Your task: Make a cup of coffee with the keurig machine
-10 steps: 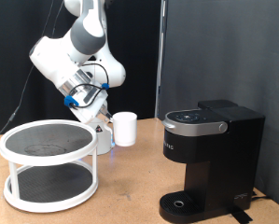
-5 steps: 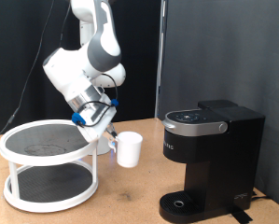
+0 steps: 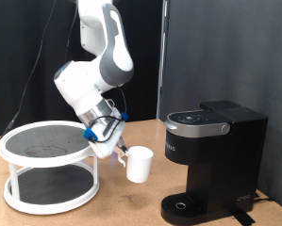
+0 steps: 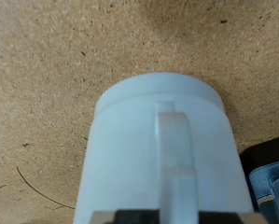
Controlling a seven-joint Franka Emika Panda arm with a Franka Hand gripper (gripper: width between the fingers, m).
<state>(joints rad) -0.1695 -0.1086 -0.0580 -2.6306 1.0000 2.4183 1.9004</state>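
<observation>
White ceramic is what the gripper (image 3: 122, 153) carries now: the cup (image 3: 139, 164) hangs in the air above the middle of the wooden table (image 3: 122, 207), away from its back edge, and it does not touch the table. In the exterior view the fingers close on the cup's side that faces the tiered stand (image 3: 48, 168), and in the wrist view the handle (image 4: 176, 154) runs straight into the fingers at the edge of the picture, so I judge that the gripper is closed on the handle and holds the cup by it. The cup (image 4: 162, 154) looks nearly upright, mouth up, perhaps with a small tilt. The machine (image 3: 211, 165) stands close to the table's edge at the exterior view's right, lid down, and its round drip tray (image 3: 186, 204) at the base has nothing on it; the cup is near the machine's front, but apart from it and higher than the tray. To do this step well, I think the cup should stay upright and low enough to pass under the machine's overhanging head without touching it. A grip on a handle alone can let the cup swing, so a slow, steady movement seems wise. The cup should also come down flat at the middle of the tray.
</observation>
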